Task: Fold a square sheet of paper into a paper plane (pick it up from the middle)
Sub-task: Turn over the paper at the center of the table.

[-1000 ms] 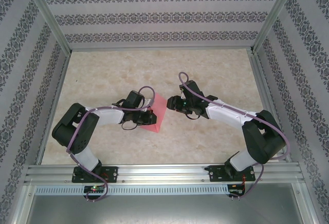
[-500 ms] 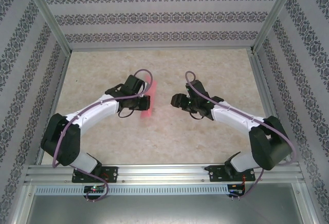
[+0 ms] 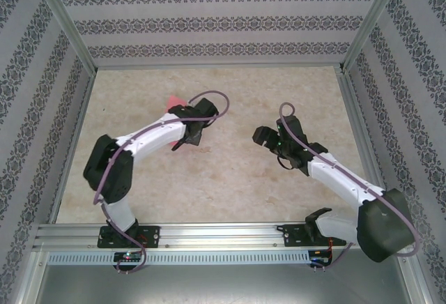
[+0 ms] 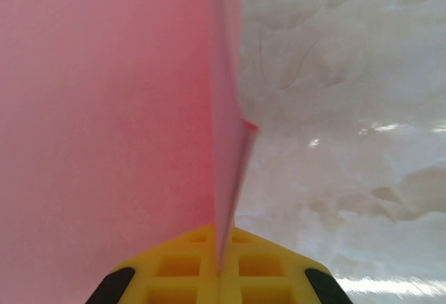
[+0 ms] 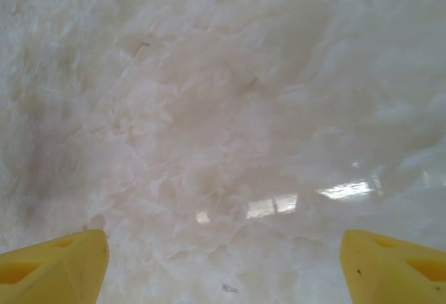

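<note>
the pink paper (image 4: pixel 104 109) is thin, smooth and matt. the table top (image 5: pixel 223 109) looks like marbled stone, glossy with bright reflections. the yellow fingers (image 5: pixel 56 266) are matt plastic. the frame rail (image 3: pixel 223 233) is dull grey metal.

Yellow jaws apart above marbled tabletop (image 5: pixel 223 109)

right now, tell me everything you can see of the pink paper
The pink paper is thin, matte, salmon-coloured and folded: the left wrist view shows its layers meeting in a sharp edge. It is pinched between the yellow pads of the shut left claw. From above, a pink corner pokes out beyond the left arm.
</note>
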You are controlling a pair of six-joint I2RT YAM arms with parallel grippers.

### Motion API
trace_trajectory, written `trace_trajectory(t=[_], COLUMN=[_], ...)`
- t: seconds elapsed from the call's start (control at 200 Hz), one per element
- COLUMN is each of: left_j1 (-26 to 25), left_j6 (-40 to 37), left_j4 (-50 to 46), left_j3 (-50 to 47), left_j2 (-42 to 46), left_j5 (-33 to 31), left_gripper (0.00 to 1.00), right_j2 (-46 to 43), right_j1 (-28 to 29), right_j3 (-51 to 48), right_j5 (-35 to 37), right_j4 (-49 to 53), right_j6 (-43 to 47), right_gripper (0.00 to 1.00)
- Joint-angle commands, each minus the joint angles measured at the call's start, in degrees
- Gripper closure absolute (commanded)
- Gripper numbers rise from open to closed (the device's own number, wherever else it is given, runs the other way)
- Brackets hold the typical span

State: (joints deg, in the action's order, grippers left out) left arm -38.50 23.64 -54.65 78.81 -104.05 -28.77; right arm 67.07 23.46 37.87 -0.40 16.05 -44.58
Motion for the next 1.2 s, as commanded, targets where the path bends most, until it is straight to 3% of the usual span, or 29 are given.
trace_trajectory(t=[0.0, 0.295, 0.52, 0.829, 1.199], left_j1=[-2.11, -8.96, -10.71, -11.25, -11.50], left_j6=[2.20, 6.66, 6.25, 6.24, 6.30], left_j4=[-5.24, -10.76, -4.77, -3.03, -1.79], left_j3=[2.77, 9.75, 7.76, 7.14, 7.44], left_j2=[-4.42, -17.18, -17.93, -18.85, -13.65], left_j5=[-9.14, -18.54, -10.68, -6.99, 2.49], left_gripper=[0.96, 0.97, 0.95, 0.88, 0.67], right_j2=[-3.08, -7.59, -7.48, -5.49, -4.83], right_j1=[-1.99, -6.77, -7.77, -7.88, -7.88], right_j3=[-1.45, -3.15, -3.06, -2.74, -2.80], right_j5=[3.28, 4.49, 3.79, 2.65, 1.34], right_j4=[2.67, 6.55, 7.49, 6.49, 5.64], right_j6=[-1.42, -2.59, -2.40, -3.76, -3.83], right_gripper=[0.14, 0.14, 0.14, 0.14, 0.14])
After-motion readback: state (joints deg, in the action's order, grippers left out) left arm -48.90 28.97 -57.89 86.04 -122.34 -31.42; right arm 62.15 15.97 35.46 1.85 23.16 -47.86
